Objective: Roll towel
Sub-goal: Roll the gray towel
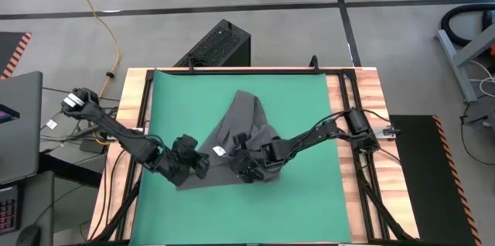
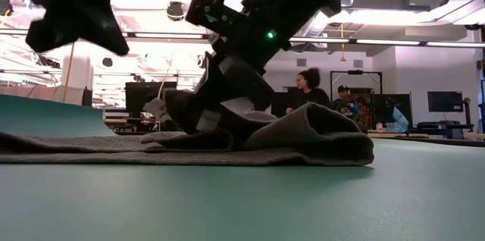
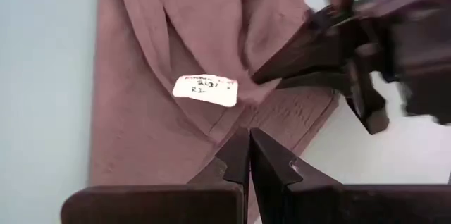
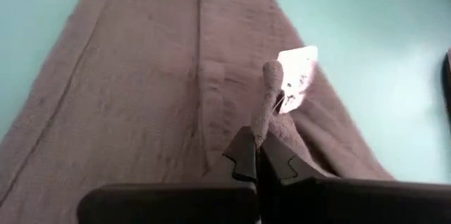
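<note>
The dark grey towel (image 1: 244, 126) lies on the green mat (image 1: 309, 199), gathered into a rough triangle whose point faces the far edge. Its white tag (image 1: 219, 151) faces up near the near side. In the low view the towel (image 2: 303, 135) rests flat on the mat with a raised bunch at its right end. My left gripper (image 1: 203, 165) is shut above the towel's near left part. My right gripper (image 1: 244, 169) is shut at the near middle, just right of the tag. My left gripper holds nothing between its two fingers, in the air above the towel. It comes slanting down from the table's left. The cloth lies low on the mat. My right gripper pinches a narrow ridge of cloth (image 4: 270, 90) between its two fingers, beside the tag (image 4: 297, 76). The ridge stands up past the fingertips. The fingers slant down from the table's right, and the towel beyond them (image 4: 141, 76) lies spread on the mat.
Bare mat lies on all sides of the towel, widest near and right. Black rails (image 1: 349, 83) and wooden table strips edge the mat. A black box (image 1: 220, 45) stands beyond the far edge, a laptop (image 1: 19, 122) to the left. People (image 2: 309, 89) sit in the room behind.
</note>
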